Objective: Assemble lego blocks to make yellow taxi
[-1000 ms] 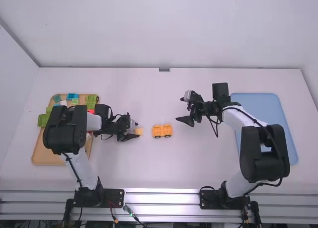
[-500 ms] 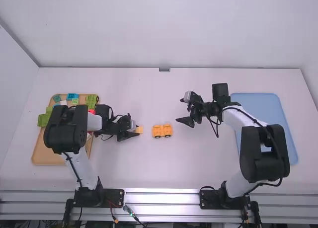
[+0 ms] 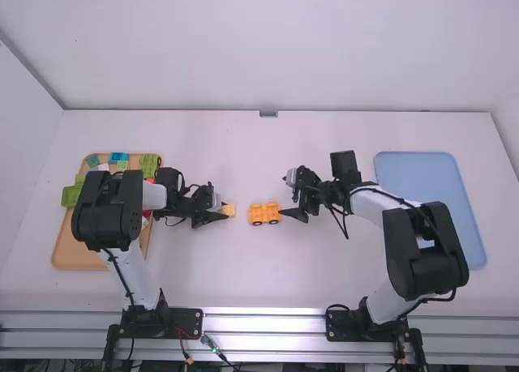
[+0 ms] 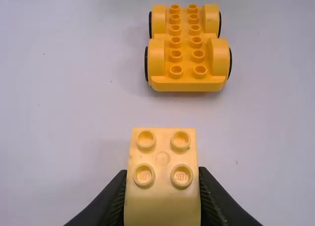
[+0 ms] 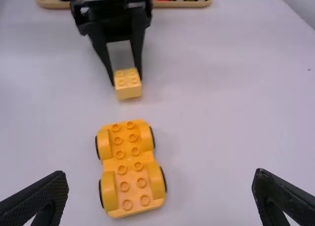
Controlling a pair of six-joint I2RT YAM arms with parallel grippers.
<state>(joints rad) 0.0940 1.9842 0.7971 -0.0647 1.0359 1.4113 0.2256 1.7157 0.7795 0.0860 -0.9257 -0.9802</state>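
The left gripper (image 4: 162, 179) has its fingers closed on two sides of the block (image 4: 163, 158), studs up, which seems meant to leave its underside free for pressing onto the base (image 5: 130, 168). That stands wheels down on the table (image 3: 268, 271) between the grippers; the right gripper (image 5: 160, 176), fingers spread wide beside its other end, is probably there to brace it.

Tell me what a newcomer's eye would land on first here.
Probably the orange car base with its black wheels, sitting on the white table between the left gripper and the open right gripper. Next, the pale yellow block pinched in the left one, then the blue tray at the table's right side.
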